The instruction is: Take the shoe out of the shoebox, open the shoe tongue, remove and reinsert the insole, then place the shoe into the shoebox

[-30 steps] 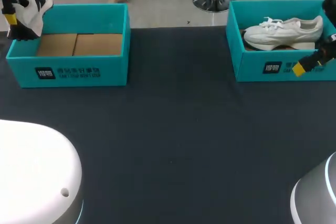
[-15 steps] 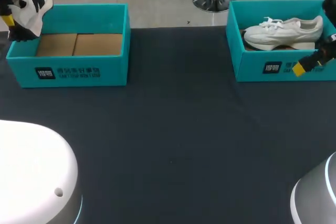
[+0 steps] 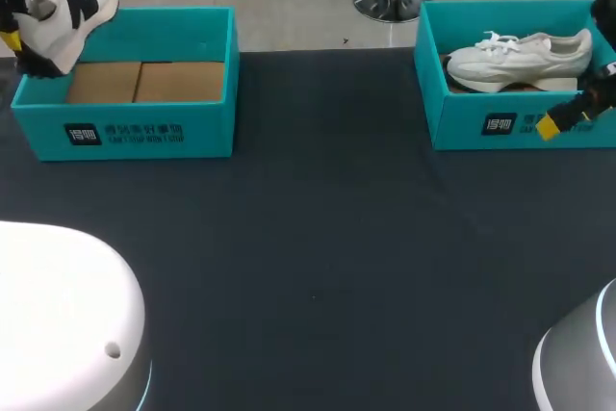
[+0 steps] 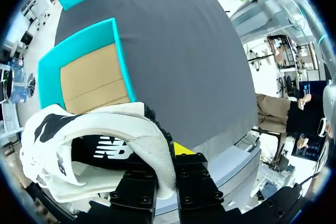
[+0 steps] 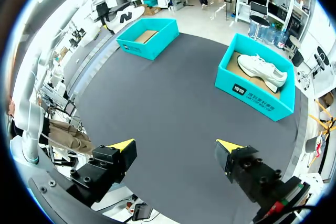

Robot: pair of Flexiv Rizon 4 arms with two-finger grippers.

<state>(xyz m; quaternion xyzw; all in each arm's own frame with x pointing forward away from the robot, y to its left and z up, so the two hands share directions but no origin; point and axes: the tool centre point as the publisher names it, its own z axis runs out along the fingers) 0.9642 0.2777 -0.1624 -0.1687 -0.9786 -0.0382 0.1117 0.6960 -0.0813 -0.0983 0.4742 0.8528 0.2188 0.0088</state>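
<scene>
A white shoe with a black logo (image 3: pixel 69 5) hangs tilted above the far left corner of the left teal shoebox (image 3: pixel 125 127), whose brown cardboard floor is bare. My left gripper (image 3: pixel 17 38) is shut on the shoe's upper (image 4: pixel 100 145), with the box (image 4: pixel 119 61) ahead of it in the left wrist view. A second white shoe (image 3: pixel 520 57) lies in the right teal shoebox (image 3: pixel 481 127). My right gripper (image 3: pixel 552 125) stands in front of that box, and in its wrist view the gripper (image 5: pixel 176 146) is open and holds nothing, high over the table.
Dark cloth (image 3: pixel 327 238) covers the table between the two boxes. White rounded parts of my body show at the near left (image 3: pixel 67 324) and the near right (image 3: pixel 577 363). The right wrist view shows both boxes, left (image 5: pixel 148 38) and right (image 5: pixel 257 90), far ahead.
The shoe in my left gripper has moved slightly to the right and turned a little, its logo side facing my head camera. The right arm has stayed still.
</scene>
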